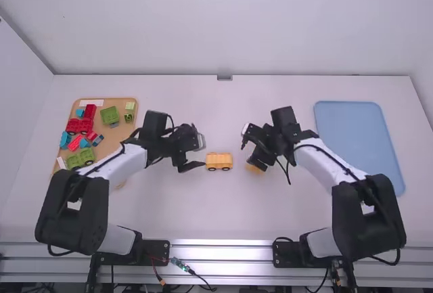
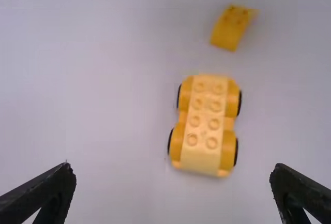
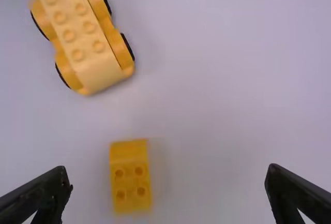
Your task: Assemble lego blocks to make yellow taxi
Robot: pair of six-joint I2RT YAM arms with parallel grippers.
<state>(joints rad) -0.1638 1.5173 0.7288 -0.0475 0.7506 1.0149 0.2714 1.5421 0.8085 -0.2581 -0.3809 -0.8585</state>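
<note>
On the white table [image 1: 196, 212], I have my left gripper [image 2: 173, 173] and right gripper [image 3: 169, 176] spread wide, both empty. The yellow wheeled base [image 2: 203, 123] sits studs up between them, presumably ready for stacking; the yellow sloped brick [image 3: 130, 177] lies near the right one, likely for easy pickup.

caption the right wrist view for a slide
Open right hand above a small yellow block, with a wheeled yellow car base standing nearby.
</note>
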